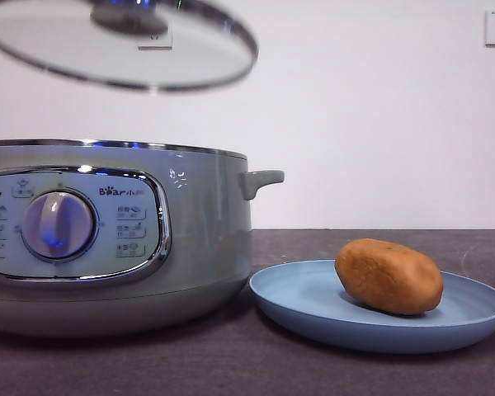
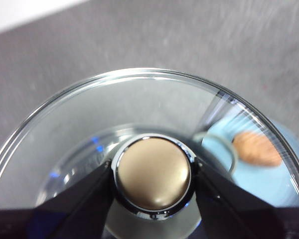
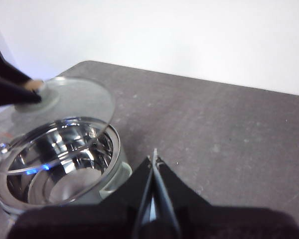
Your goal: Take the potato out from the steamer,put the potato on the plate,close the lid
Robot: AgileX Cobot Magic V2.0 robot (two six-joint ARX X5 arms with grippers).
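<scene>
The steamer sits open, potato plated; the left gripper, clamped on the lid knob, should lower it level and centred, while the right gripper waits closed and empty.

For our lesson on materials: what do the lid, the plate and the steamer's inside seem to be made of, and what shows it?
Lid: clear glass, since the wall shows through it, with a shiny steel-like rim.
Plate: matte light blue, probably plastic or glazed ceramic; the look leaves it open.
Steamer inside: polished metal, mirror-bright with reflections.
</scene>
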